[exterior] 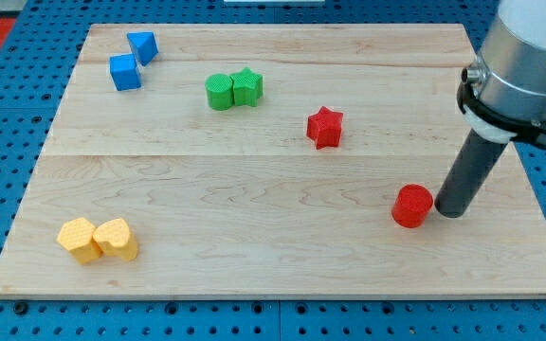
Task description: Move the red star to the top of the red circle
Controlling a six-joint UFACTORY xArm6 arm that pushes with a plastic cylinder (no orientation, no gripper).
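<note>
Wooden board (254, 237), contents from the view's left:
- Two yellow blocks (98, 239) sitting touching, bottom left.
- Two blue blocks (133, 60) lying top left.
- Green circle (219, 92) touching green star (247, 85).
- Red star (325, 127) sitting mid-board, well apart from red circle (412, 206).
- My tip (450, 211) standing just right of the red circle; no fingers fitted.

Eight blocks are counted on the table (282, 256), two of each colour. Two red blocks are seen: one red star (325, 127) and one red circle (412, 206). Two green are counted: one green circle (219, 92), one green star (246, 86). Two blue blocks (125, 72) and two yellow blocks (79, 239) are counted.
</note>
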